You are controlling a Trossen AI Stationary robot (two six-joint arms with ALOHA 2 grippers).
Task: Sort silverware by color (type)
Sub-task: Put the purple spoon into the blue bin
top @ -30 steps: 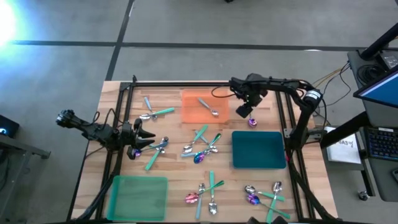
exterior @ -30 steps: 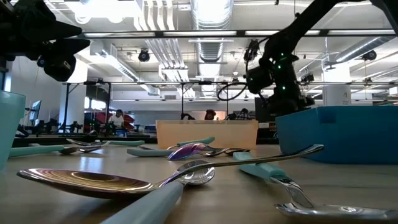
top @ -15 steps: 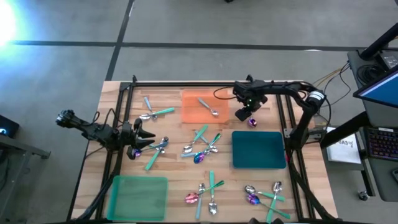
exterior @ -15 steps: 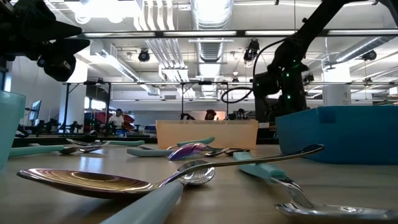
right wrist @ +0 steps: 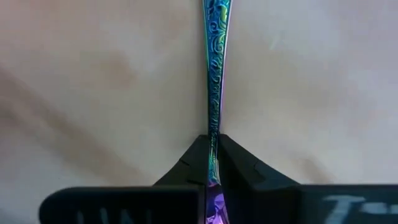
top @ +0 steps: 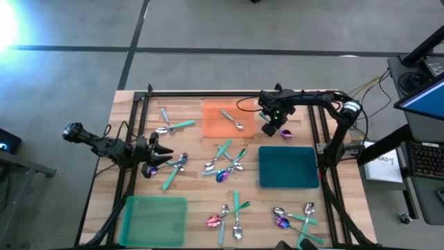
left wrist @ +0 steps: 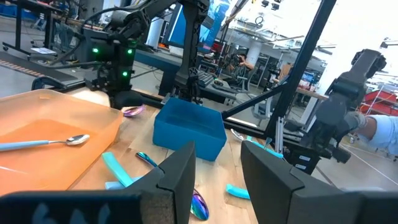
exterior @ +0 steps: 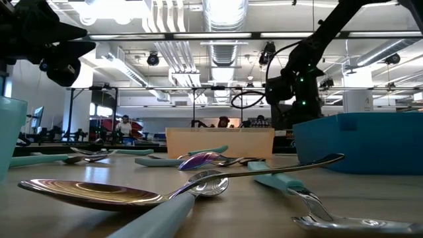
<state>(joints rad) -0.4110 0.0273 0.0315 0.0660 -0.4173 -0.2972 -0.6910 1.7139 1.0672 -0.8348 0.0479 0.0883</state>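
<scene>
My right gripper [top: 271, 129] stands at the table's far right, between the orange tray [top: 225, 119] and the teal tray [top: 288, 167], pointing down and shut on an iridescent purple spoon [top: 286, 133]. The spoon's bowl [left wrist: 134, 111] shows beside the gripper on the wood. My left gripper [top: 164, 154] waits open and level at the table's left, over a purple spoon and a teal-handled one. Other silverware lies on the wood in loose clusters: plain silver, purple and teal-handled pieces. One silver spoon [top: 233, 121] lies in the orange tray. My right gripper pinches the purple spoon's thin neck [right wrist: 213, 132] between its two fingertips [right wrist: 198, 159], where the patterned handle narrows toward the bowl. The fingers come from above, pointing down, and lie across the handle. Whether the spoon still rests on the wood I cannot tell.
A green tray [top: 154, 219] lies at the near left. Spoon clusters sit at the table's middle [top: 225, 165], near edge [top: 232, 215], near right [top: 295, 219] and far left [top: 172, 125]. Black frame rails run along the table's sides.
My right gripper has come down a little onto the purple spoon and shut on its neck; earlier its fingers stood open above it. My left arm has kept still.
</scene>
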